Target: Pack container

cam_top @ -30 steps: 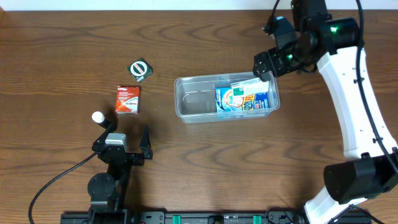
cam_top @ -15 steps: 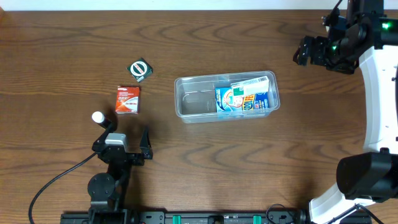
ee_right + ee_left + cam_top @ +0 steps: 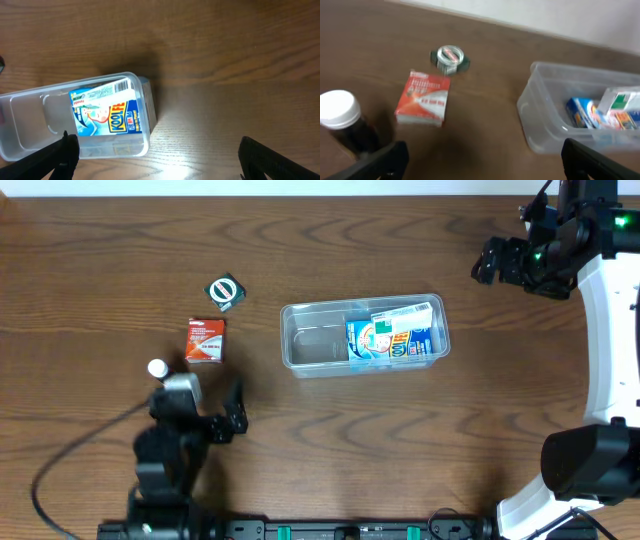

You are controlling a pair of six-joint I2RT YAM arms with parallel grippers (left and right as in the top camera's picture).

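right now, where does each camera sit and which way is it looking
Overhead: fixed above the table, looking straight down; both arms show, left gripper low left, right gripper top right.
Left wrist: low over the table, facing across to the red packet and container; its open fingers frame the bottom corners.
Right wrist: high, facing down on the container's filled end; its open fingers show at the bottom corners.
Shared: both wrist views hold the container and its blue packet.
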